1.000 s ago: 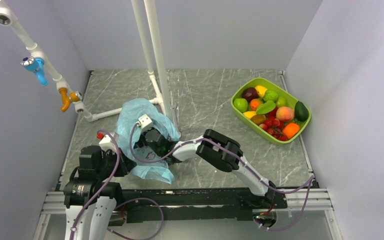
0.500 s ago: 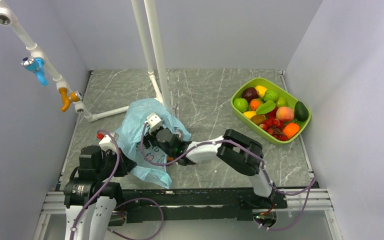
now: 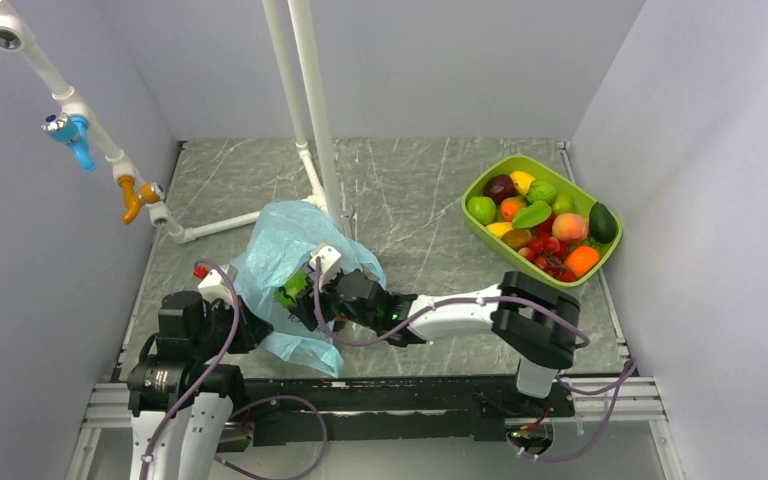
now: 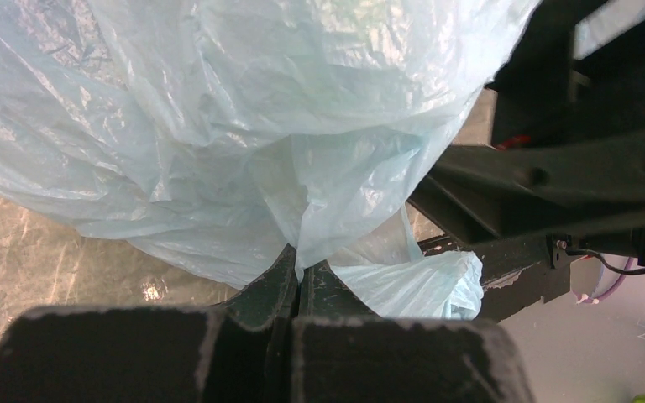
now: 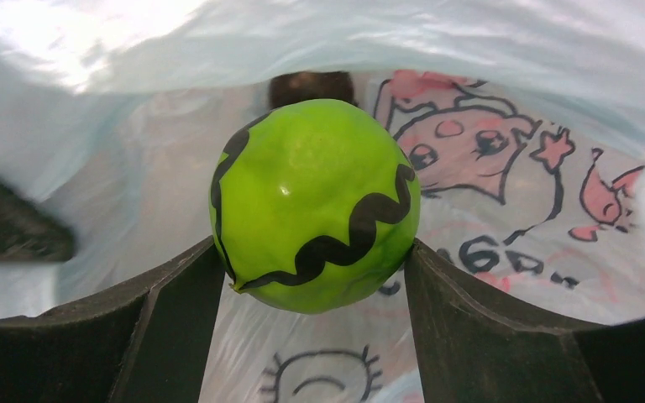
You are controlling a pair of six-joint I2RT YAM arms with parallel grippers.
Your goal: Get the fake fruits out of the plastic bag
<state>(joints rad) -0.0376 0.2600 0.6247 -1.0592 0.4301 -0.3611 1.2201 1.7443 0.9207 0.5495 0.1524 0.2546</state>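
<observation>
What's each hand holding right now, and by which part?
Left hand pinches a gathered fold of the plastic bag. Right hand grips the striped green melon across its sides.

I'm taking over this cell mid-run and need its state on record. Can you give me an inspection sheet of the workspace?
Surface: grey marbled tabletop, no spills seen.
Job's things: plastic bag crumpled at the left; striped melon with bag film around it; other fake fruits in the lime-green tray.
Clutter: metal tool by the white pipe; orange-and-black object beside the bag.
Grippers: left gripper shut on the plastic bag; right gripper holds the striped melon between its fingers.
Cables: purple cables run along both arms, no snag seen.
Surroundings: white pipe frame with taps; grey walls.
</observation>
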